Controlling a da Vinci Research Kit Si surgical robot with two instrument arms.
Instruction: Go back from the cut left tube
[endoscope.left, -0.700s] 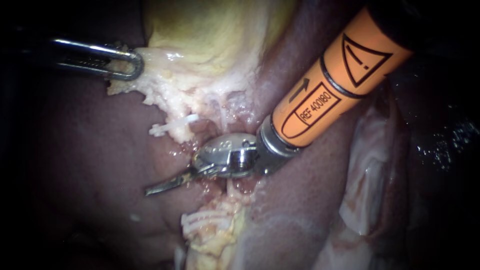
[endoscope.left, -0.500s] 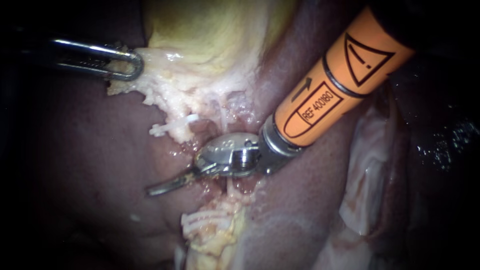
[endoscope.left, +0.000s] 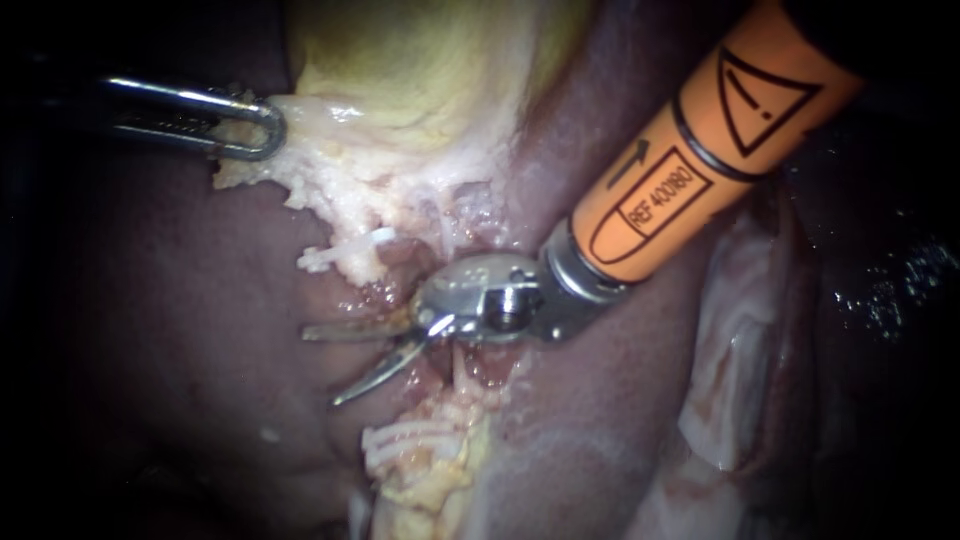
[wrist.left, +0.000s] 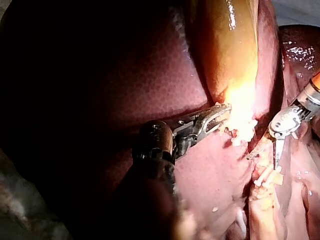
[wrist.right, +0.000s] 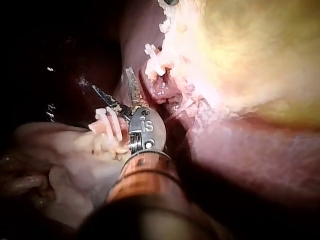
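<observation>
Right instrument (endoscope.left: 322, 365) jaws now standing open where they were lying shut, shaft drawing back rightward, cut tube (endoscope.left: 345, 256) showing as clipped stumps, one just far of those jaws, one near, left instrument (endoscope.left: 262, 128) clamping pale tissue (endoscope.left: 300, 170) at gallbladder (endoscope.left: 400, 60) edge, far left.

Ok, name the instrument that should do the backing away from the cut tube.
Right. The right instrument is the one at the tube stump, blades open, its shaft leading away to the upper right. The left instrument is off to the side, clamped on the edge of the gallbladder.
</observation>
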